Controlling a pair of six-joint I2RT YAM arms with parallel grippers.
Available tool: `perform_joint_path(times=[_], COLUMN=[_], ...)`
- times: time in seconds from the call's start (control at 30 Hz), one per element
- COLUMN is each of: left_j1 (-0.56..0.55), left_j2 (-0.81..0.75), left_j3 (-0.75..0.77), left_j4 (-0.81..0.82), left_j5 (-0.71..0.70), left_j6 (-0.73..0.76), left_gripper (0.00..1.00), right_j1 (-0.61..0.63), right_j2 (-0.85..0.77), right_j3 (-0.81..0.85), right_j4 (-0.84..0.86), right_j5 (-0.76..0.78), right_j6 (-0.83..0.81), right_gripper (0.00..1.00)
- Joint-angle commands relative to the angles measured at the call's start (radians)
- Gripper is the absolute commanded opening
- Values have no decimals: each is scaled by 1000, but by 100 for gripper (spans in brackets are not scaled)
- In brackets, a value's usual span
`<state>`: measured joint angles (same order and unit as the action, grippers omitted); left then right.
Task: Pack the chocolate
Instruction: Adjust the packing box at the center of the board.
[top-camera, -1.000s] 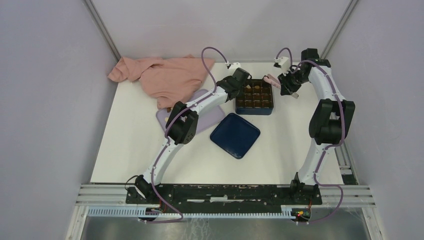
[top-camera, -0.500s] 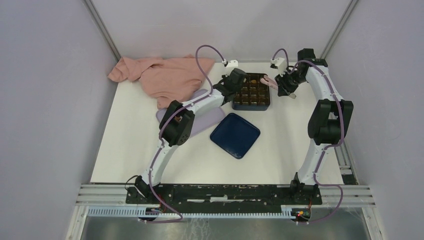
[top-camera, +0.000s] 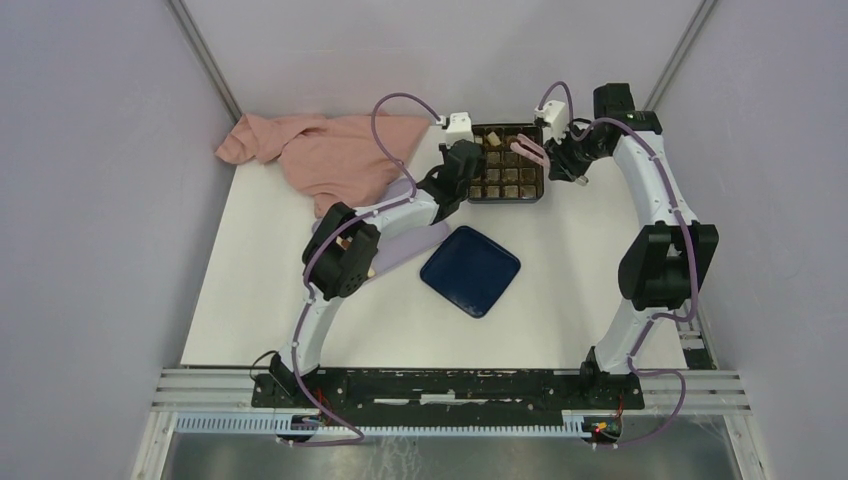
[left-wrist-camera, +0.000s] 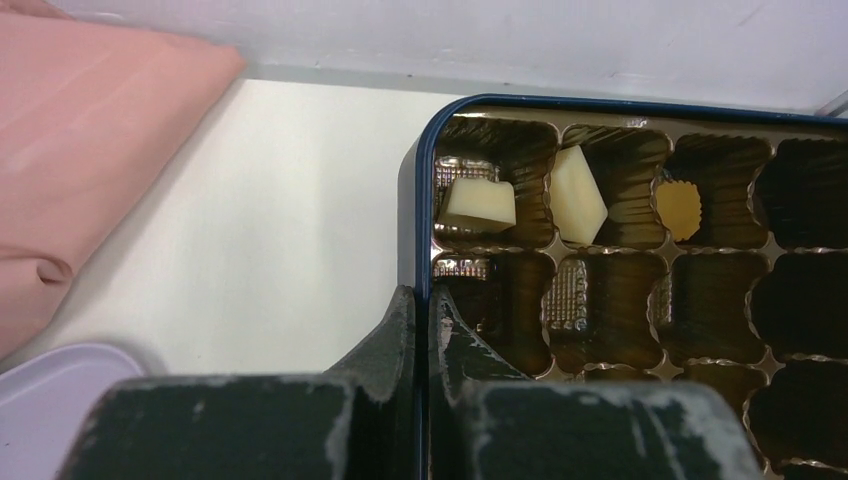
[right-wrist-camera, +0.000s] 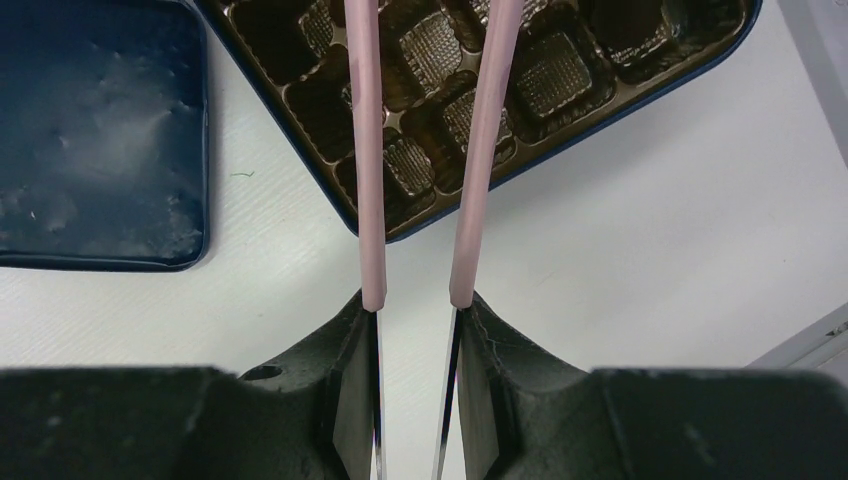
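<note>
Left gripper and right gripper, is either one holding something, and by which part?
The left gripper is shut on the blue box's side wall. The right gripper holds pink tongs by their handle end.

The left dark claw (left-wrist-camera: 421, 330) pinches the blue rim of the square box (left-wrist-camera: 417, 200); just ahead sit two cream-white chocolate pieces (left-wrist-camera: 480, 203), a pink cloth (left-wrist-camera: 80, 150) off left.

no readable text, labels or numbers anywhere in view
</note>
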<state>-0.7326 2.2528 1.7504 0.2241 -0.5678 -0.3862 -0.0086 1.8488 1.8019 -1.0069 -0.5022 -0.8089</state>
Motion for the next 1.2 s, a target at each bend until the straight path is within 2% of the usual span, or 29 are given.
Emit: perform_joint_path(times=[0.0, 0.27, 0.47, 0.63, 0.93, 1.17], left_j1=[-17, -64, -68, -68, -59, -19], left_j2=[-107, -113, -130, -131, -67, 45], left_j3=[-50, -112, -195, -204, -25, 150], left_j4=[270, 442, 571, 564, 184, -125], left_j5=[-32, -104, -82, -41, -12, 101], left_j6=[55, 214, 262, 268, 137, -35], left_gripper=[2, 2, 2, 2, 2, 2], right_j1=[2, 3, 3, 3, 35, 36], right_j2=[-50, -81, -96, -124, -114, -74], right_j3=[2, -37, -63, -110, -177, -168], right_j4=[23, 42, 51, 71, 110, 125], right_j5=[-24, 3, 22, 33, 90, 132], right_j6=[-6, -9, -16, -23, -46, -29], right_gripper=[16, 16, 16, 16, 17, 17])
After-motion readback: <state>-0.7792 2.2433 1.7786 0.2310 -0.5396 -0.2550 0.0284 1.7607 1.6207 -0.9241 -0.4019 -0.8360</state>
